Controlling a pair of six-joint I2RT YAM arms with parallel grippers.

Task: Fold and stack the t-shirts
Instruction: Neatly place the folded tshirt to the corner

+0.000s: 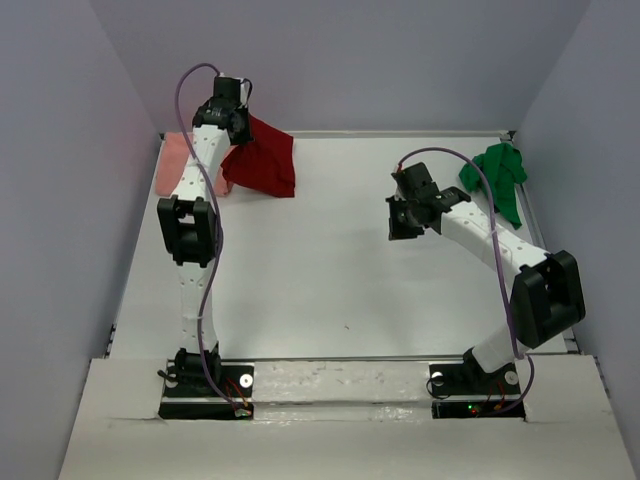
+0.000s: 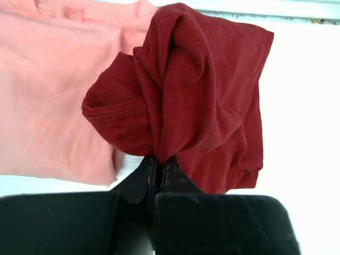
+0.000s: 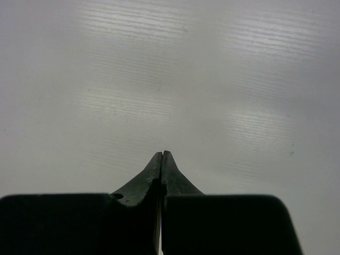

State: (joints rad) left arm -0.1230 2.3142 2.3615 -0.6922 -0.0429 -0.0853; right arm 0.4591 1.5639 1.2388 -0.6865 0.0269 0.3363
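Left gripper (image 2: 158, 159), jaws pressed together, pinches a bunched fold of the dark red soft cloth t-shirt (image 2: 212, 90); the cloth hangs crumpled from the tips at the far left of the white table (image 1: 330, 280), its lower part draping toward the surface. Pale salmon pink cloth t-shirt (image 2: 48, 90) lies flat in the far-left corner, just beside the red one and touching it or nearly so; overlap cannot be told. Right gripper (image 3: 161, 155) is closed on nothing, hovering over bare table right of centre. Bright green cloth t-shirt (image 1: 497, 175) sits crumpled at the far right edge, well apart. Judgement: the step is setting the red shirt down in the far-left corner by the pink one. Note for a good result: raise it until the trailing hem is free of the pink shirt before moving left over it, or the pink may drag. One pinch keeps it bunched; the right gripper should take a second edge, such as a shoulder or hem corner, to pull it flat.
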